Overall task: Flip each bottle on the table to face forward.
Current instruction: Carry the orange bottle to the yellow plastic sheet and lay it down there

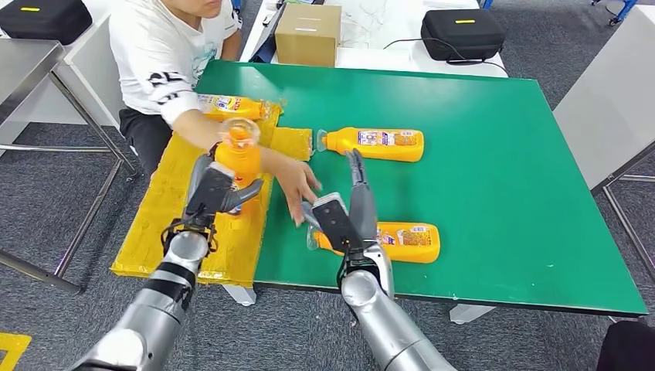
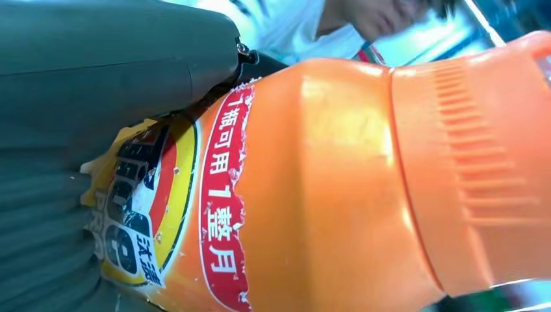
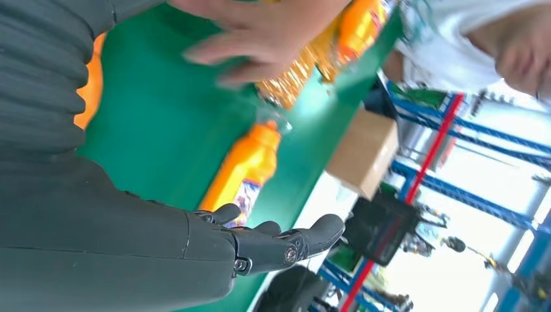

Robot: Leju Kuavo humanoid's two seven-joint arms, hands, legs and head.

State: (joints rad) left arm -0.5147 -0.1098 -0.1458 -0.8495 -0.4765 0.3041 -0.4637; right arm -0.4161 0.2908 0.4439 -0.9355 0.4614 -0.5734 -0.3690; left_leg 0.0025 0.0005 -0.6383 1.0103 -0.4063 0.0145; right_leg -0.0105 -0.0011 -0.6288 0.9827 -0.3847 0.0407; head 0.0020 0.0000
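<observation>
A: Nearest first. What is the right hand (image 1: 349, 202) doing?

B: It holds nothing. Fingers are extended and apart, one pointing up the table; the right wrist view shows the fingertips (image 3: 305, 239) stretched over open air. It hovers over the neck end of the near bottle (image 1: 402, 241), which lies on its side on the green table (image 1: 494, 154), cap toward the robot's left, label up. My guess: the hand is staged above it for the next reach, not gripping.

A: And the left hand (image 1: 220, 189)?

B: Clenched around the held bottle (image 1: 238, 154), upright, clear cap on top, lifted over the yellow mat (image 1: 166, 209). The left wrist view confirms it: orange body and label pressed against the grey palm. Held upright probably so it can be turned label-forward before it is set down.

A: The person's hand (image 1: 297, 185)?

B: It reaches across between the two robot hands, near the mat's edge, fingers spread and blurred. Whether it touches anything, I cannot tell.

A: Further out?

B: The far bottle (image 1: 375, 144) lies on its side on the green, cap toward the mat, well apart from the near one. Another bottle (image 1: 232, 106) lies by the person's arm at the mat's far end. Beyond the table, a cardboard box (image 1: 307, 33).

A: Status?

B: One bottle in hand, at least two on the green yet to flip.
</observation>
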